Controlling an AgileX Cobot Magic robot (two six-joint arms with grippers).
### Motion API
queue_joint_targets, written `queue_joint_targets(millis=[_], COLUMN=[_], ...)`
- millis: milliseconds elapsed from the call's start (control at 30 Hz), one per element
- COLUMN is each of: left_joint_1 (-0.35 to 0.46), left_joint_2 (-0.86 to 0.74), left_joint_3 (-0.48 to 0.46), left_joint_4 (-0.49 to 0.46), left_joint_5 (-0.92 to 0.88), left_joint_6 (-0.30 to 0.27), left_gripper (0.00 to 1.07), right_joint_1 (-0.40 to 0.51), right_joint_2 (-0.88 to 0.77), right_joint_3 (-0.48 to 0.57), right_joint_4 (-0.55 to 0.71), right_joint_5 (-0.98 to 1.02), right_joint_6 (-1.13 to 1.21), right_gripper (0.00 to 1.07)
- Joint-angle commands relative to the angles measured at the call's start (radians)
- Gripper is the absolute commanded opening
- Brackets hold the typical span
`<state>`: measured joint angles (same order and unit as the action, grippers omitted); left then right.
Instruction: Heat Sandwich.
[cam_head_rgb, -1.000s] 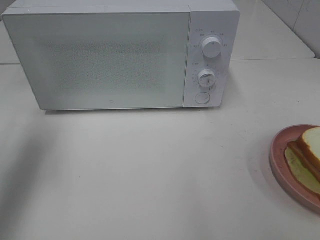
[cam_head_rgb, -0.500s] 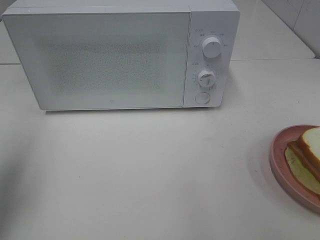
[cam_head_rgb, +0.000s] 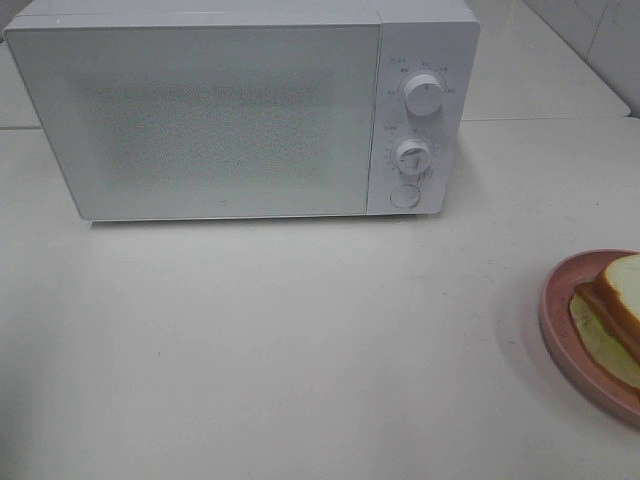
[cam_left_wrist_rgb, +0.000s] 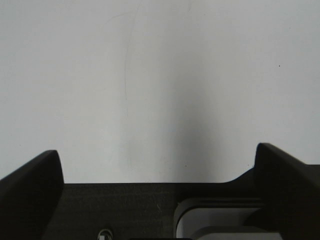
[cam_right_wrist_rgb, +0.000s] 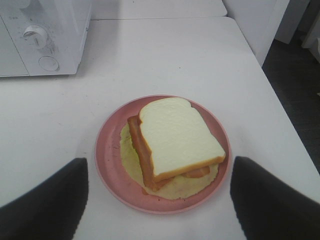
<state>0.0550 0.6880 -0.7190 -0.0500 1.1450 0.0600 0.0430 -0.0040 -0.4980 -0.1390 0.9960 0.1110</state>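
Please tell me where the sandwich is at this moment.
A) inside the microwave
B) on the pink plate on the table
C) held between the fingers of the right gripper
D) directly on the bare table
B: the sandwich lies on the pink plate, which stands on the table to the right of the closed microwave; the fingers of the right gripper stand open, clear of it.

I see neither arm from my high camera. On my left wrist camera, the left gripper (cam_left_wrist_rgb: 159, 165) stands with its dark fingers (cam_left_wrist_rgb: 30, 187) spread wide and nothing between them. On my right wrist camera, the right gripper (cam_right_wrist_rgb: 159, 192) is spread too, its fingers (cam_right_wrist_rgb: 47, 202) blurred at the frame's corners, apparently gripping nothing, hanging above the surface.
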Motion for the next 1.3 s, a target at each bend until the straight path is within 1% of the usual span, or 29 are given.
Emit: queue_joint_targets(millis=[33,100,167,233,267,333,367,400,433,533,600,700,1300], left_joint_1=[0.003,0.003,0.003,0.003,0.003,0.003,0.003,0.003,0.003,0.003,0.003,0.003,0.004], left_joint_2=[-0.123,-0.209,-0.232,-0.323,-0.323,-0.386,-0.454,-0.493,-0.493,-0.624,-0.682,-0.724,-0.719], left_joint_3=[0.05,0.092,0.107,0.157,0.157,0.183,0.199,0.203,0.203,0.203,0.203,0.203,0.203], left_joint_4=[0.0,-0.001,-0.005,-0.017,-0.017,-0.017,-0.017,-0.019,-0.019,-0.019,-0.019,-0.019,-0.021], left_joint_5=[-0.015,-0.015,-0.015,-0.024,-0.024,-0.038,-0.076,-0.073,-0.073,-0.073,-0.073,-0.074,-0.074], left_joint_6=[0.009,0.009,0.009,0.009,0.009,0.009,0.009,0.009,0.009,0.007,0.007,0.006,0.006], left_gripper=[0.98,0.98,0.98,0.98,0.98,0.98,0.98,0.98,0.98,0.98,0.98,0.98,0.98], right_joint_1=[-0.006,-0.006,-0.006,-0.006,-0.006,-0.006,-0.006,-0.006,-0.006,-0.006,-0.006,-0.006,-0.006], right_joint_2=[-0.027,-0.027,-0.027,-0.027,-0.027,-0.027,-0.027,-0.027,-0.027,-0.027,-0.027,-0.027,-0.022], right_joint_3=[0.001,0.001,0.001,0.001,0.001,0.001,0.001,0.001,0.001,0.001,0.001,0.001,0.001], right_joint_4=[-0.003,-0.003,-0.003,-0.003,-0.003,-0.003,-0.003,-0.003,-0.003,-0.003,-0.003,-0.003,-0.003], right_joint_5=[0.0,0.0,0.0,0.0,0.0,0.0,0.0,0.0,0.0,0.0,0.0,0.0,0.0], right_joint_6=[-0.01,-0.01,-0.01,-0.01,-0.01,-0.01,-0.01,-0.01,-0.01,-0.01,-0.01,-0.01,-0.01], right_gripper=[0.75,0.75,0.75,0.75,0.75,0.75,0.75,0.75,0.75,0.75,0.75,0.75,0.75])
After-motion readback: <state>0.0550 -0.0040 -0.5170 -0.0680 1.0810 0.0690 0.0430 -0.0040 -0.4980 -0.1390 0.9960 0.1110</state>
